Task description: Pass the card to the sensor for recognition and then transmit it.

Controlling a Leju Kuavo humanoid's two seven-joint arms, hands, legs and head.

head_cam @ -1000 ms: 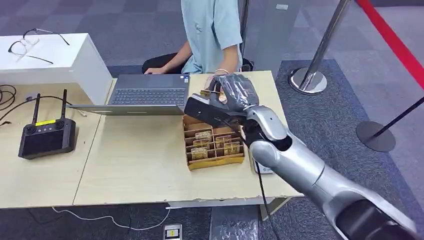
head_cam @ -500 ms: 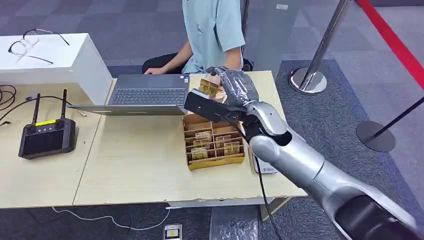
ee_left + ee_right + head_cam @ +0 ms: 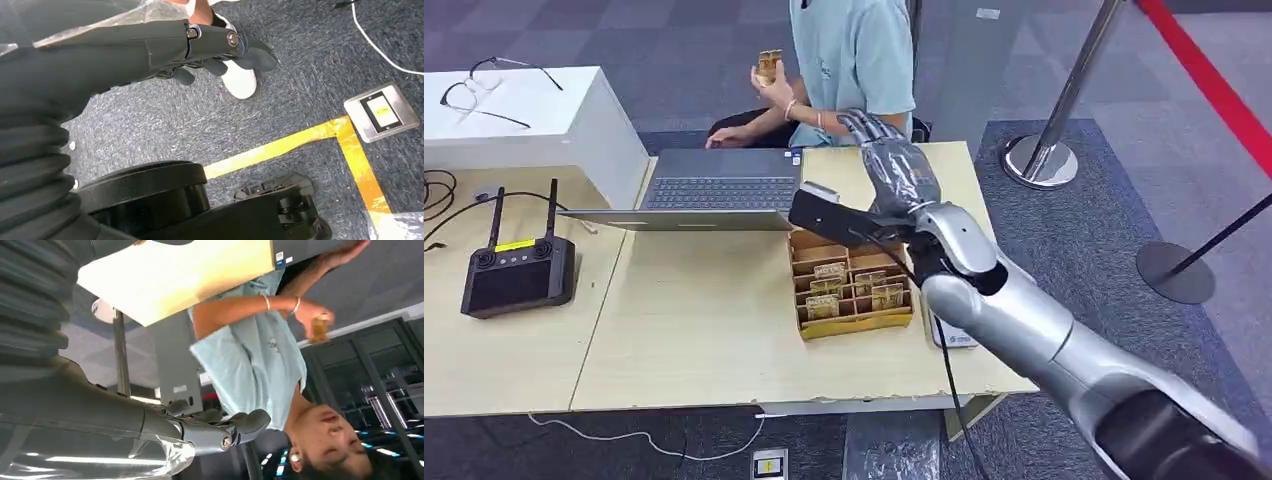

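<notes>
R hand (image 3: 892,172) is up over the far end of the table (image 3: 694,330), fingers apart and pointing away from the robot, nothing in it. The R wrist view agrees: thumb and fingers (image 3: 240,425) loose, no card between them. Card (image 3: 770,64) is w/ the person (image 3: 849,55) beyond the hand, held up in their raised hand (image 3: 774,85), well apart from the R hand and off to its left. In the R wrist view the same card (image 3: 320,327) shows as a small tan shape at the person's fingertips; too small to read any print.

Just below the R hand, on the near side, sits a cardboard box (image 3: 852,290) w/ dividers and more cards standing in its slots. A flat white device (image 3: 954,335) lies beside the box under the R arm, prob the sensor, mostly hidden. Laptop (image 3: 719,185) lies open to the left of the hand; a black controller (image 3: 519,272) w/ two antennas is farther left.

L hand (image 3: 215,50) hangs over grey carpet (image 3: 280,115), fingers slightly curled, holding nothing. Yellow floor tape (image 3: 300,140) and a metal floor socket (image 3: 381,111) lie beneath it.
</notes>
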